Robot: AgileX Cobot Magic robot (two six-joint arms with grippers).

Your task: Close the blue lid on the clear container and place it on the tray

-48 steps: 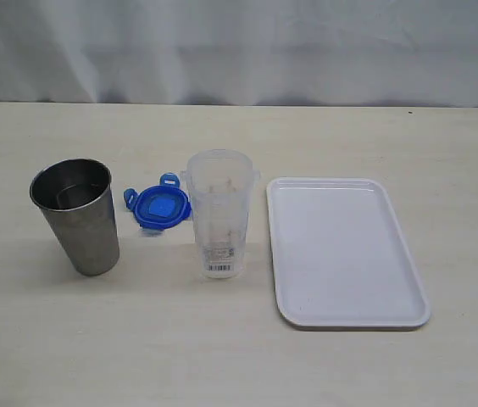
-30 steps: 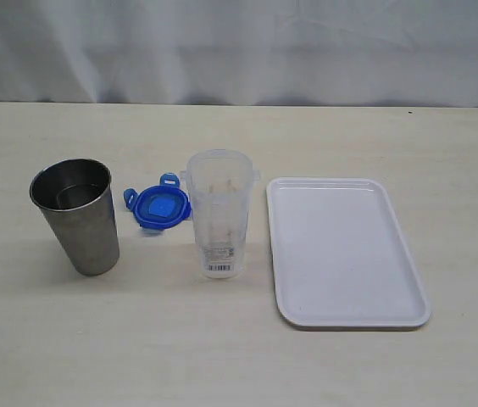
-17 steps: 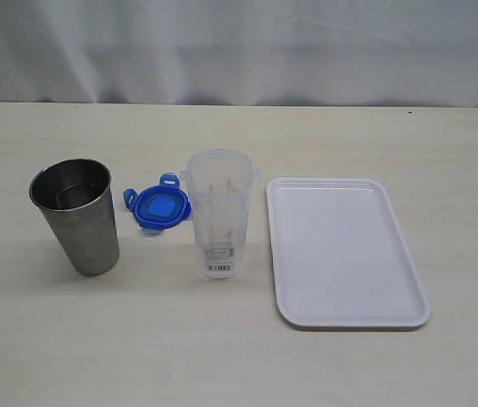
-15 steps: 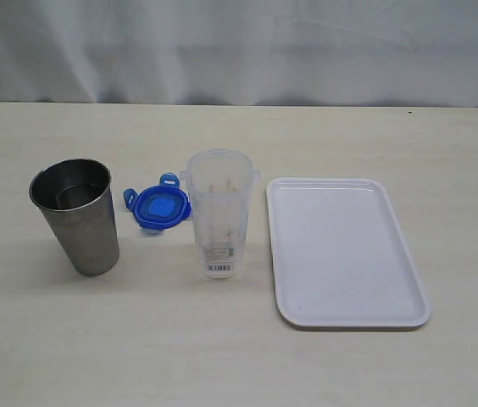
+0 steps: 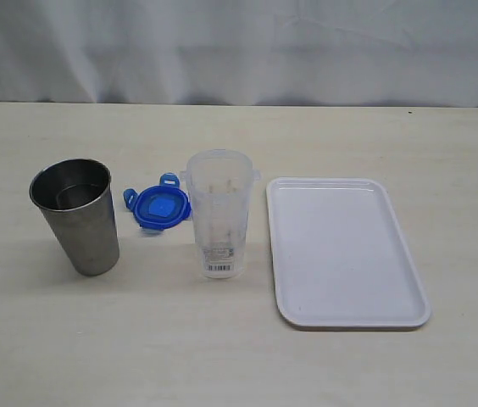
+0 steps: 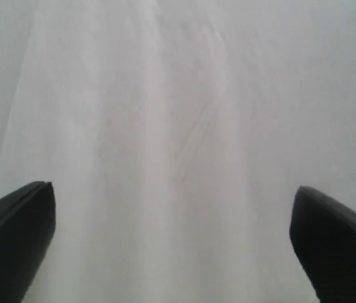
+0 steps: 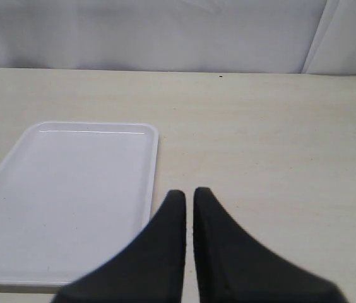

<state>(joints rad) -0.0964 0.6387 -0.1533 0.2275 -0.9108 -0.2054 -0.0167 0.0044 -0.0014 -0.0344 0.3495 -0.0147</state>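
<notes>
The clear container (image 5: 218, 214), a tall tapered tumbler of transparent plastic with a white barcode label near its base, stands upright and uncovered on the pale, faintly grained tabletop (image 5: 222, 356). In the exterior view the round, glossy blue lid (image 5: 160, 208) lies flat just left of it. A brushed steel cup (image 5: 78, 216) stands farther left. The flat white tray (image 5: 341, 254), round-cornered and low-rimmed, lies near the container's right. The left fingers (image 6: 14, 243) are spread wide and empty, facing creased white cloth (image 6: 178, 113). The right fingers (image 7: 172, 233) are pressed together on nothing, beyond the tray from the container.

The left gripper (image 6: 172, 249) has its two black fingers far apart. The right gripper (image 7: 188, 194) has its fingers pressed close together.
</notes>
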